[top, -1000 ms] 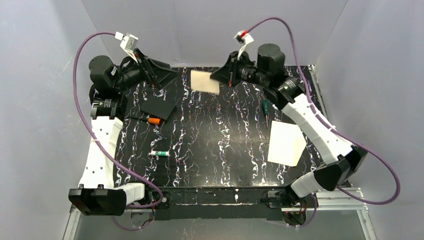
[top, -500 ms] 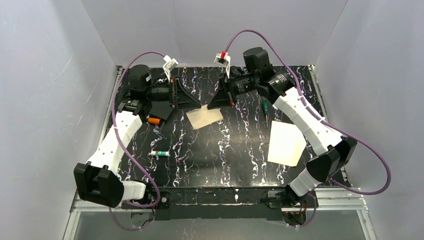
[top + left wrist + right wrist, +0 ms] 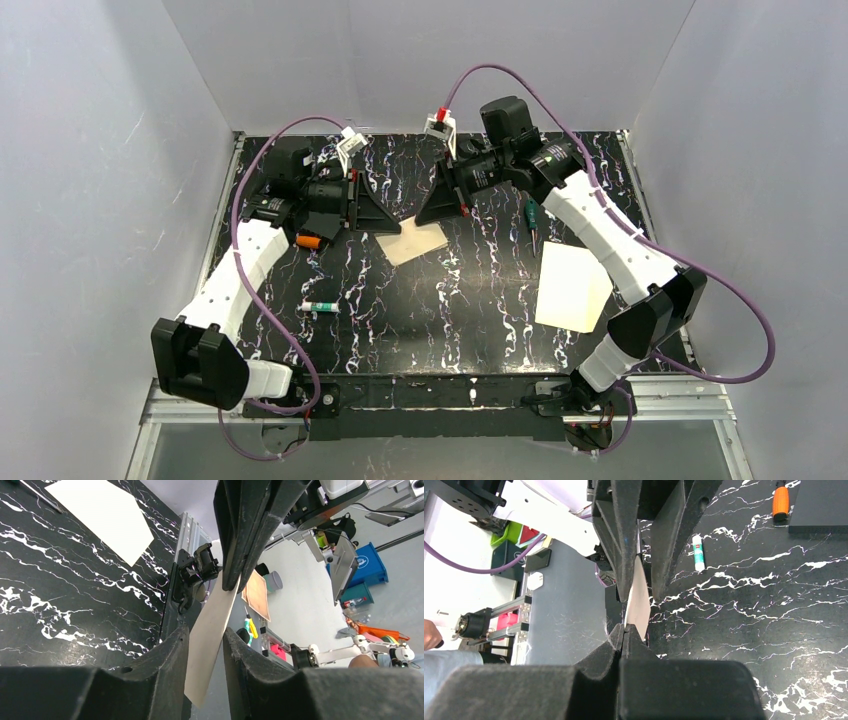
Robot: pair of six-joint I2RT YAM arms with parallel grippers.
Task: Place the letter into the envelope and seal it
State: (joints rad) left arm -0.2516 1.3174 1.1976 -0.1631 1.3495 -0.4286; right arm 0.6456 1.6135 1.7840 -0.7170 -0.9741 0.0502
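The cream letter (image 3: pixel 415 241) hangs tilted above the middle of the table between the two grippers. My right gripper (image 3: pixel 425 215) is shut on its far edge, pads pinched together on the paper (image 3: pixel 639 615). My left gripper (image 3: pixel 392 228) faces it from the left. In the left wrist view the letter (image 3: pixel 210 630) passes edge-on between the left fingers (image 3: pixel 172 650), which stand narrowly apart around it and are not pressed flat. The white envelope (image 3: pixel 572 286) lies flat at the table's right side, away from both grippers, and also shows in the left wrist view (image 3: pixel 102 515).
A glue stick (image 3: pixel 320 306) lies at the left front. An orange-handled tool (image 3: pixel 312 241) and a black square card (image 3: pixel 819 510) sit under the left arm. A green screwdriver (image 3: pixel 531 218) lies by the right arm. Grey walls enclose the table.
The right gripper brought the letter from the back of the table down toward the middle. The left arm swung in from the back left, and its jaws narrowed around the letter's edge.
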